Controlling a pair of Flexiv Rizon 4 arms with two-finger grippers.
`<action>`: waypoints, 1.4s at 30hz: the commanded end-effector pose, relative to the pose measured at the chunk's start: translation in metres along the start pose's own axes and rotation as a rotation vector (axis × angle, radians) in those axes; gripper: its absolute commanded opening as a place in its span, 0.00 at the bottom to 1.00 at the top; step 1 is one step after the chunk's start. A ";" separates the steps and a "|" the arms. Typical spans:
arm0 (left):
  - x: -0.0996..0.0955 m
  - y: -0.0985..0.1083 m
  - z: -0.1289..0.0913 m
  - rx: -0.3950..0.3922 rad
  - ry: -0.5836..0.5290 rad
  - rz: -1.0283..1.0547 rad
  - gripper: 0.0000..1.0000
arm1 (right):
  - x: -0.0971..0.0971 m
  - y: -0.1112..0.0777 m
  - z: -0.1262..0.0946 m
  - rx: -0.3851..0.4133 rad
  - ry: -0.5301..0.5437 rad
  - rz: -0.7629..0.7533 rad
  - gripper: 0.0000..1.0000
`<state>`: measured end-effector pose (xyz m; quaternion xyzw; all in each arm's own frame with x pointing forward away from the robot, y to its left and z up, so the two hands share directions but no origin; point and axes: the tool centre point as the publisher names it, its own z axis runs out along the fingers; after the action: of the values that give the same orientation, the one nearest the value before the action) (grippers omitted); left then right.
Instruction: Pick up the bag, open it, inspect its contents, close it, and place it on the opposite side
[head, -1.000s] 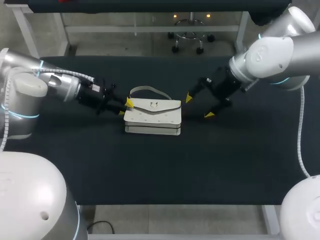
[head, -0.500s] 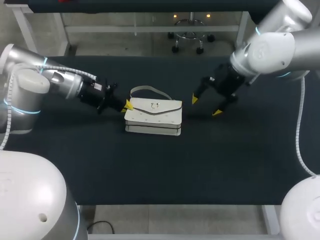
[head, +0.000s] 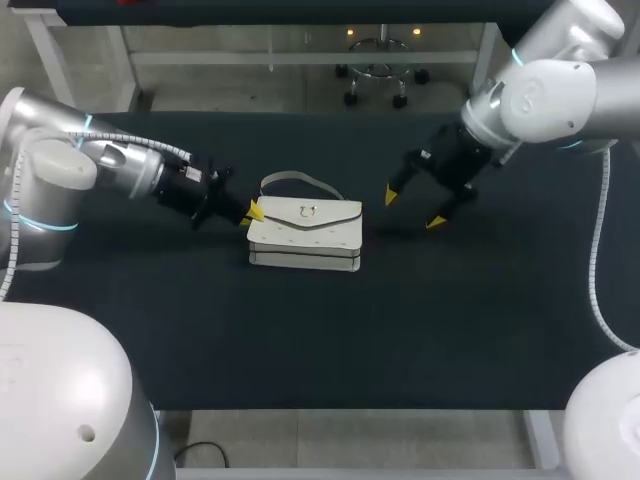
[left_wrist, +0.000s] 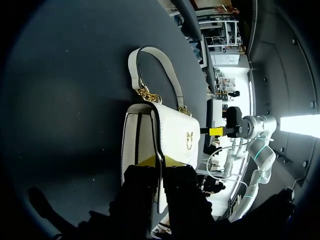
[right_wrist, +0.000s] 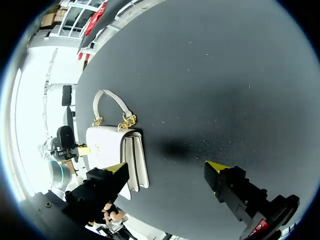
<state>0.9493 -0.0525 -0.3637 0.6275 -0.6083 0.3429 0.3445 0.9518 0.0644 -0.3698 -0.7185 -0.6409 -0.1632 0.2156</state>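
Bag (head: 305, 232) lies mid-table (head: 400, 330), its long axis running straight ahead of the left jaws. These are closed on its near end at the flap edge, so left is nearer. Right jaws spread wide, empty, well off the far end.

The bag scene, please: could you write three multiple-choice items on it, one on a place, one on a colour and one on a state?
1. Where is the bag?
A. lying at the left gripper's tips
B. hanging in the air
C. far from either arm

2. What colour is the bag?
A. black
B. white
C. red

3. How is the right gripper?
A. shut on the bag
B. open, holding nothing
C. shut, holding nothing

Answers: 1 A, the left wrist view shows the bag's end between those tips. 2 B, every view shows it white. 3 B, its tips stand well apart, clear of the bag.
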 end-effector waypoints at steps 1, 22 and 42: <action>0.000 0.001 0.000 0.003 0.000 -0.001 0.00 | 0.000 0.000 0.000 0.000 -0.001 0.000 1.00; -0.037 -0.049 -0.061 0.005 -0.048 0.096 0.00 | -0.070 0.045 -0.058 -0.159 -0.171 -0.148 1.00; -0.087 -0.093 -0.138 0.060 -0.244 0.151 0.00 | -0.126 0.084 -0.109 -0.146 -0.366 -0.163 1.00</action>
<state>1.0383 0.1103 -0.3709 0.6260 -0.6781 0.3143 0.2225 1.0172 -0.1054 -0.3527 -0.6969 -0.7100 -0.0998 0.0182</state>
